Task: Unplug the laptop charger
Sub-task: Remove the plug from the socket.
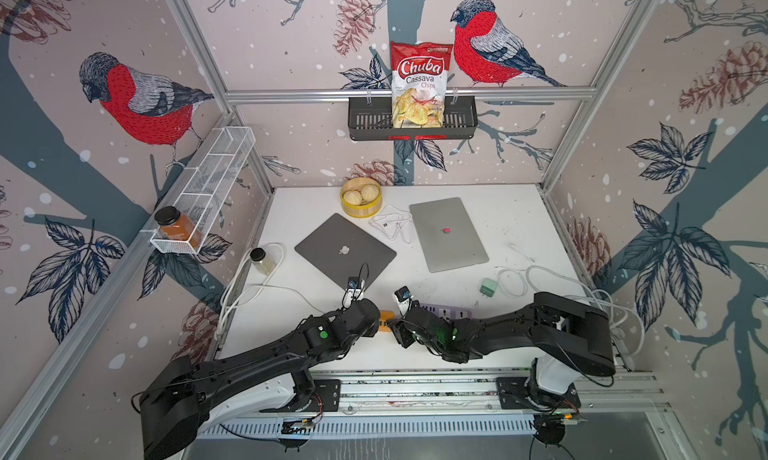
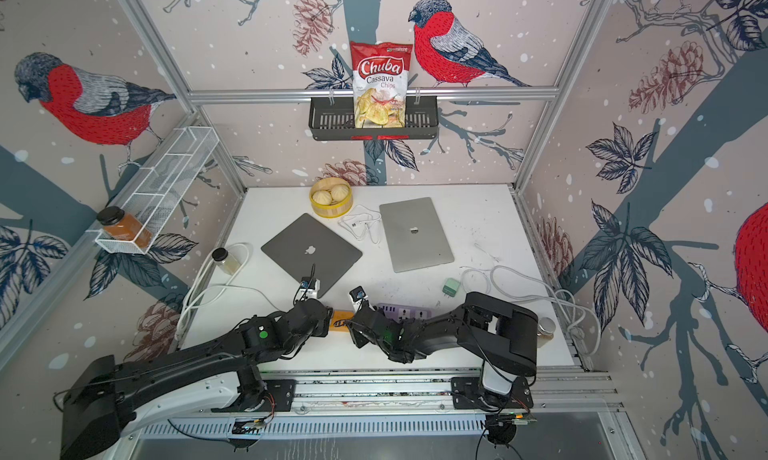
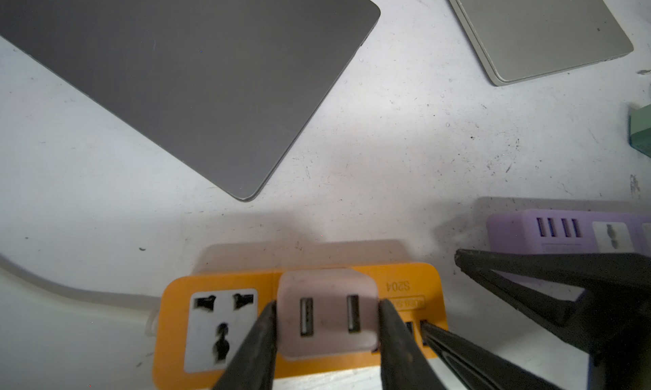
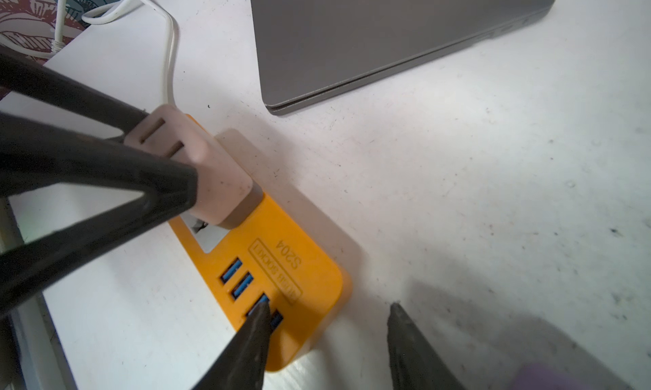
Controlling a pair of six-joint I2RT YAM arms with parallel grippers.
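At the lower centre of the left wrist view lies the orange power strip (image 3: 229, 280). A free socket sits toward the frame's left, and the pale two-port charger (image 3: 327, 339) is plugged in beside it. My left hand (image 3: 328, 303) is clamped on that charger, one fingertip (image 3: 271, 314) pressed against each side.

The right wrist view adds what that one cannot show: the charger's body stands upright off the strip, and four blue USB ports (image 4: 232, 268) line the strip's end. My right hand (image 4: 329, 306) has its fingers apart. One tip rests at a blue port and the other is past the strip's end, over the bench (image 4: 493, 194).

In both top views my wrists hide the charger. Only a sliver of orange shows between them, with the purple power strip (image 1: 449, 312) just to its right.
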